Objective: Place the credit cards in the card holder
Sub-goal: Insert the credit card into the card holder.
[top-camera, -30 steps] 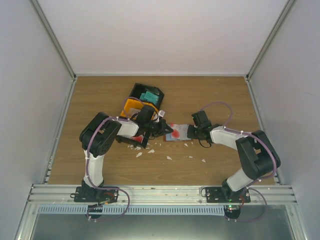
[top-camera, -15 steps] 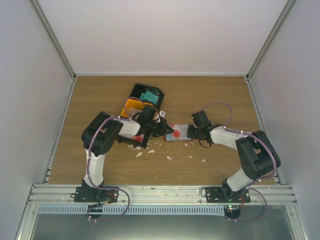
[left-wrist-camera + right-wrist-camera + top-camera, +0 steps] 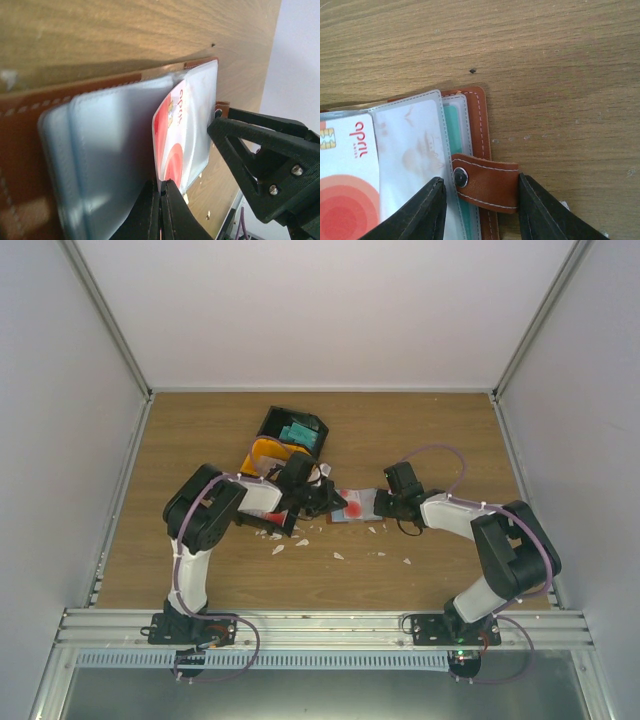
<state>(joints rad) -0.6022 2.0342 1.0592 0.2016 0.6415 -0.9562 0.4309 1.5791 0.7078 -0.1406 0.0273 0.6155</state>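
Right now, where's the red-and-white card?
The red-and-white card is pinched edge-on in the left hand, lying over the clear sleeves of the open card holder at mid-table, whose snap tab sits between the right hand's fingers.

Brown card holder (image 3: 479,150) lies open — red-and-white card (image 3: 345,190) partly sleeved.

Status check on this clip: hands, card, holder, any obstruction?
Left hand shut on red-and-white card, card partly into holder sleeve. Right hand straddles card holder snap tab, pinning it. No obstruction seen.
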